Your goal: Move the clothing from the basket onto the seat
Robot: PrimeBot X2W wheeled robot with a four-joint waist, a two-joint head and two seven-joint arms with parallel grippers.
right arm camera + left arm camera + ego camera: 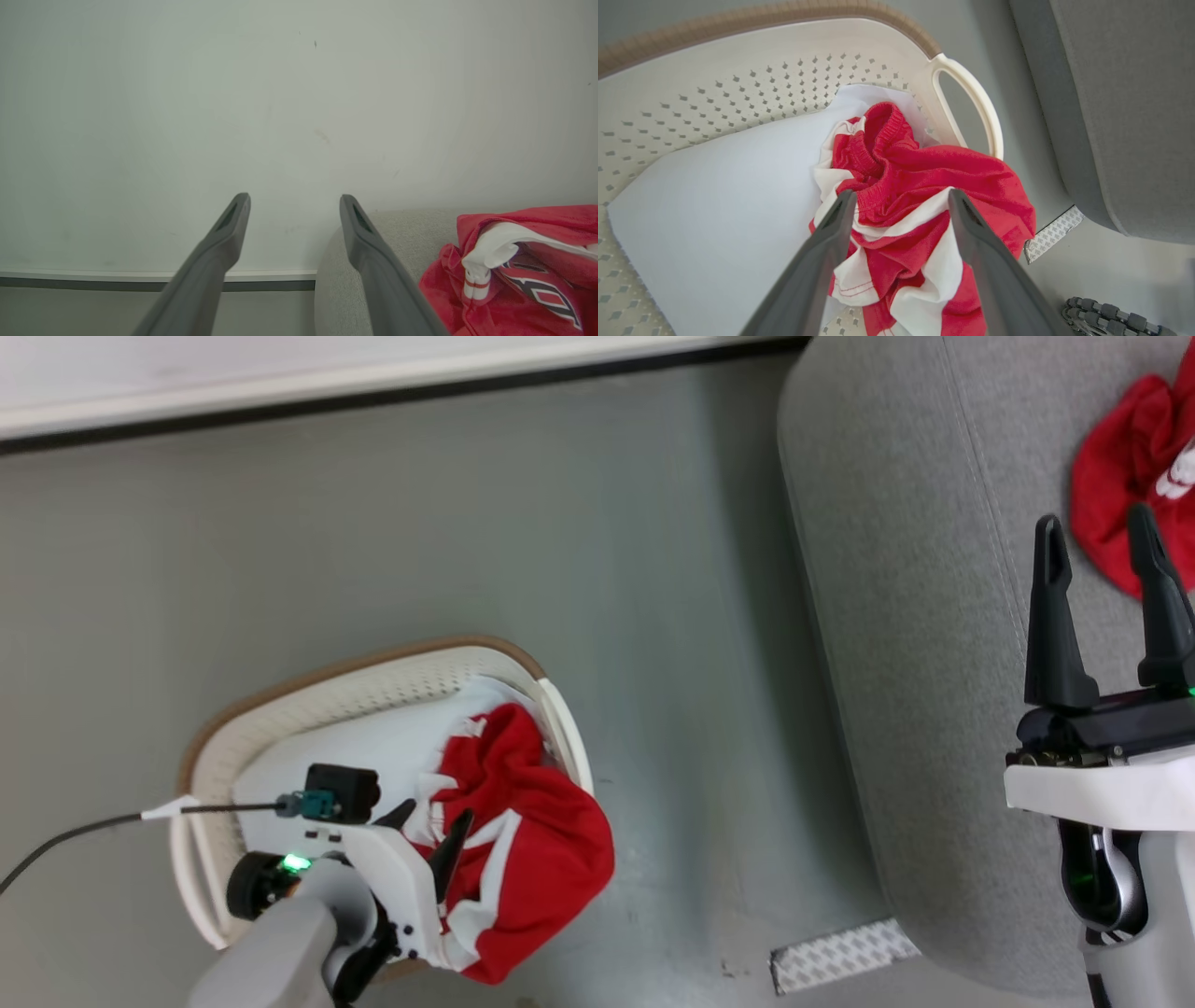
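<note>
The left hand (pixel 434 823) was open, its two fingers close over the red shorts (pixel 537 840) that hung over the basket (pixel 355 695) edge. The right hand (pixel 1095 523) was open too (holding nothing) above the seat (pixel 896 569), near a red jersey (pixel 1116 476) lying on it
</note>
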